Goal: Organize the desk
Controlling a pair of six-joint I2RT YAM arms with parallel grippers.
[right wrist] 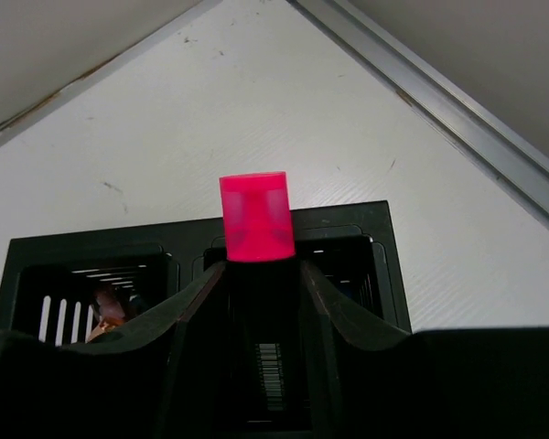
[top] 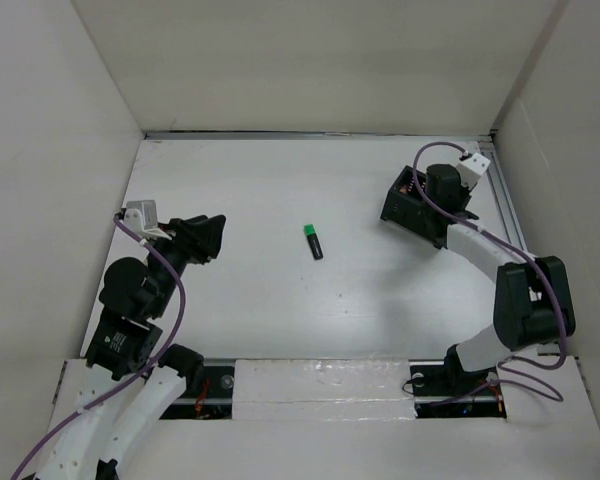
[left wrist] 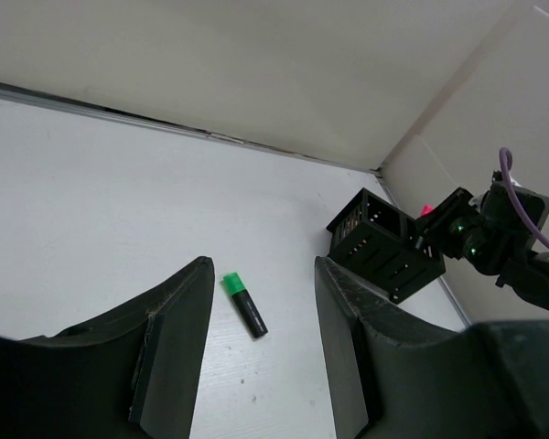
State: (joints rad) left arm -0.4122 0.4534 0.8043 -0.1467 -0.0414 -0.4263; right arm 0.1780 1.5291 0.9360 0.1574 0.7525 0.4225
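right hand (right wrist: 261, 271) gripping pink marker (right wrist: 256, 217), above box (right wrist: 91, 245)

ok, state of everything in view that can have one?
left hand: open, empty
right hand: shut on pink-capped marker
pink-capped marker: capped, gripped, over black box
green-capped highlighter: capped, lying flat on desk, untouched
black box: upright, one compartment holds something unclear

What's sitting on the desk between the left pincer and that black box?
Only a green-capped black marker lies there; the rest is bare desk, clearest in the overhead view.
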